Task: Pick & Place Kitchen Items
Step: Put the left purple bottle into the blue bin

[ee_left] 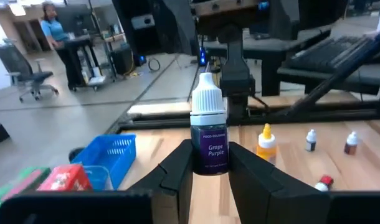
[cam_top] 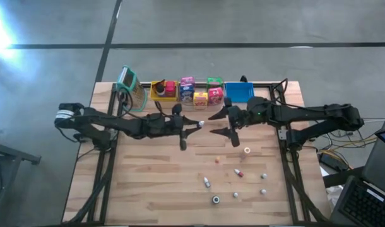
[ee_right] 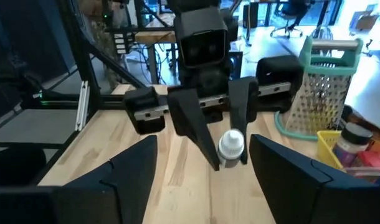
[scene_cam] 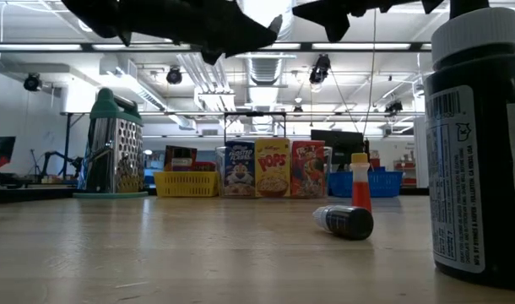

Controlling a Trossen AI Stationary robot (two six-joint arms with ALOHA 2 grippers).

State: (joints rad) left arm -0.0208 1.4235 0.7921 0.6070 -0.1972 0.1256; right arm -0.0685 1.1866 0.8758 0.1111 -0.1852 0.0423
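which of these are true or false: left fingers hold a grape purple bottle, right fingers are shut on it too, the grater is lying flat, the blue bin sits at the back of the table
1. The left gripper holds the Grape Purple bottle: true.
2. The right gripper is shut on the bottle too: false; its fingers stand apart on either side of the white cap.
3. The grater lies flat: false; it stands upright.
4. The blue bin sits at the back edge of the table: true.
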